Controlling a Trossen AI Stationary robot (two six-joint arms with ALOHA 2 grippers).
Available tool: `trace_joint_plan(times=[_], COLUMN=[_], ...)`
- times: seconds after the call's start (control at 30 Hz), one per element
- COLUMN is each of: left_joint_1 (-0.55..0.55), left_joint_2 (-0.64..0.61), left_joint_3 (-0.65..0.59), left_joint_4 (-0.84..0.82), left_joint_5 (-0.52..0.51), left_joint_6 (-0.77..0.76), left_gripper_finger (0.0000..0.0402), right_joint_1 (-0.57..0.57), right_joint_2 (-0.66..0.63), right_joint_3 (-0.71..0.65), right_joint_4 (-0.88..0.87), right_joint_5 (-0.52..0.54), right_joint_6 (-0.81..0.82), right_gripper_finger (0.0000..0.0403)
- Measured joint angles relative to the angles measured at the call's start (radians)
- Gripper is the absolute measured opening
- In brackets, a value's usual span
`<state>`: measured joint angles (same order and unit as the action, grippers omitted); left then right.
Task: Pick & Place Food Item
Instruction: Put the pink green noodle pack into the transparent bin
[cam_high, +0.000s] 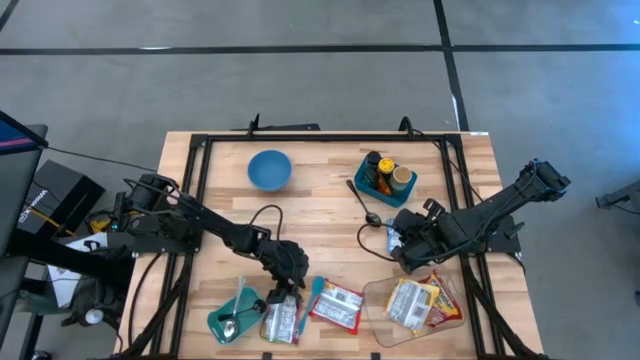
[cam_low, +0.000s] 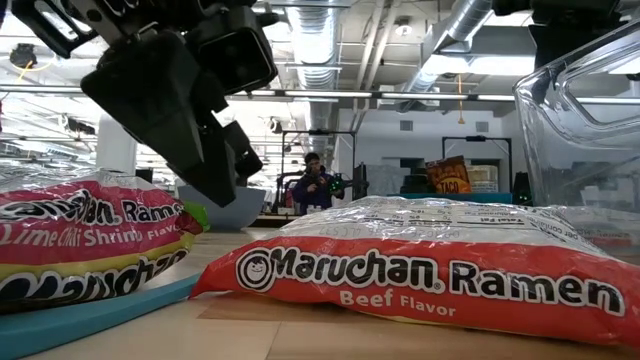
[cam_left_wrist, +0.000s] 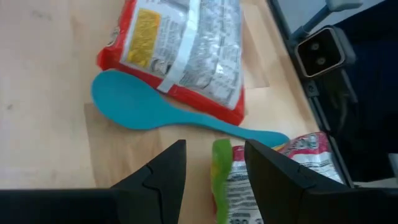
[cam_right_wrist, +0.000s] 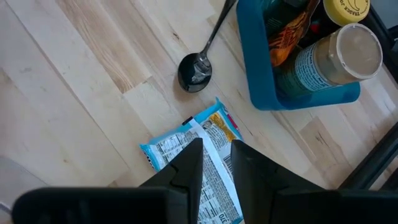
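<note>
A Lime Chili Shrimp ramen packet (cam_high: 281, 320) lies flat near the table's front edge, with its green end (cam_left_wrist: 221, 171) toward my left gripper. A red Beef ramen packet (cam_high: 336, 307) lies to its right, with a teal spoon (cam_left_wrist: 149, 112) between them. My left gripper (cam_left_wrist: 214, 168) is open and hangs just above the green end, one finger on either side. A small blue snack packet (cam_right_wrist: 186, 143) lies flat at centre right. My right gripper (cam_right_wrist: 216, 165) points down over it, its fingers a narrow gap apart. My left gripper touches nothing. My right gripper stands over the middle of the blue packet (cam_right_wrist: 214, 149) from above; its fingertips do not touch it. The packet lies flat on the table.
A blue bowl (cam_high: 269, 168) stands at the back. A blue bin of bottles (cam_high: 385, 177) stands at back right, with a black spoon (cam_high: 362, 200) beside it. A clear container of packets (cam_high: 415, 305) is at front right. A teal dish with a spoon (cam_high: 232, 318) is at front left.
</note>
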<state>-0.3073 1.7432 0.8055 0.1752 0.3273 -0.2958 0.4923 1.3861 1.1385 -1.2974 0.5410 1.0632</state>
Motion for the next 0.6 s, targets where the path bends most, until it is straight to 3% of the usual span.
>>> trace_joint_plan(times=[0.43, 0.6], left_joint_1=[-0.025, -0.024], left_joint_2=[0.002, 0.059], left_joint_3=[0.000, 0.000], left_joint_4=[0.009, 0.070], left_joint_5=[0.011, 0.014], left_joint_6=[0.000, 0.000], left_gripper_finger=[0.0159, 0.0159], right_joint_1=[0.000, 0.000], right_joint_2=[0.000, 0.000], right_joint_3=[0.000, 0.000], right_joint_4=[0.000, 0.000], right_joint_5=[0.000, 0.000], right_joint_6=[0.001, 0.002], right_gripper_finger=[0.0077, 0.0077])
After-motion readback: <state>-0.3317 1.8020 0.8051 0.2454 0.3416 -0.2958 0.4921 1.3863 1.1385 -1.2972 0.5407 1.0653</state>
